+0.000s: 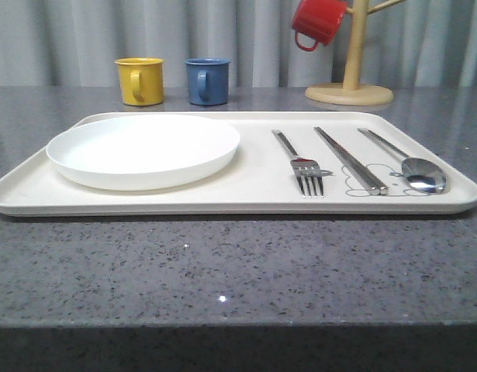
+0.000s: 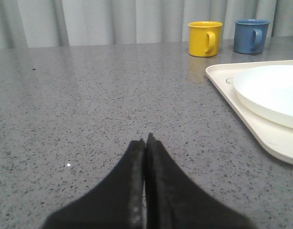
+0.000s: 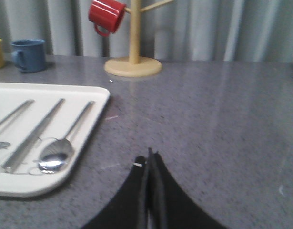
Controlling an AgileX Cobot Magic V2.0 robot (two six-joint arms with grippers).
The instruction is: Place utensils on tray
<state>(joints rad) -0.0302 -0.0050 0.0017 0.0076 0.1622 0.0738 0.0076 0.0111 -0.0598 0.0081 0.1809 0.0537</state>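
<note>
The cream tray [image 1: 254, 200] lies across the grey table. On its right half lie the silver fork [image 1: 304, 168], the pair of chopsticks [image 1: 349, 159] and the spoon [image 1: 413, 164], side by side, handles pointing away. In the right wrist view the spoon [image 3: 58, 151] and chopsticks [image 3: 33, 135] rest on the tray [image 3: 86, 155], and my right gripper [image 3: 149, 156] is shut and empty over bare table to the tray's right. My left gripper [image 2: 145, 141] is shut and empty over bare table to the left of the tray [image 2: 260, 129].
A round white plate [image 1: 143, 150] fills the tray's left half. A yellow mug [image 1: 139, 80] and a blue mug [image 1: 207, 80] stand behind the tray. A wooden mug tree [image 1: 350, 77] with a red mug [image 1: 317, 22] stands at the back right.
</note>
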